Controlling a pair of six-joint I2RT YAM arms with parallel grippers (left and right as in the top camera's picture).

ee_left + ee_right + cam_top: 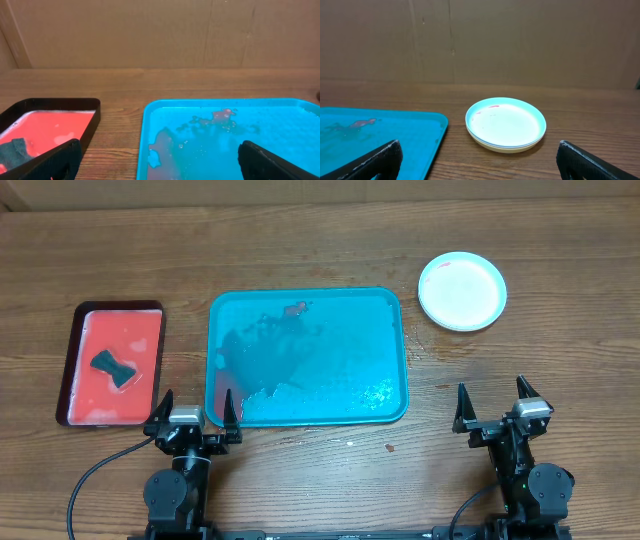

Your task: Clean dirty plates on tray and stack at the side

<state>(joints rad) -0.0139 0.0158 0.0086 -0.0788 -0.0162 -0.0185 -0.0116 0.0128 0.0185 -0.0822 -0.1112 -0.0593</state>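
we see the teal-blue tray [350,350] lying flat at the middle of the surface [300,240], its long side running left to right. its floor is wet, with darker watery patches, a small red smear near the far rim and pale flecks toward the near edge. the plates [462,290] sit nested in one stack, right way up, beyond the tray's far right corner and apart from it. the top one has a light blue rim, a pale inside and a faint red trace by its far edge. a yellowish edge shows beneath it.

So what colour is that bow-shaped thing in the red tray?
The bow-shaped thing is dark grey, nearly black; clearest in the overhead view.
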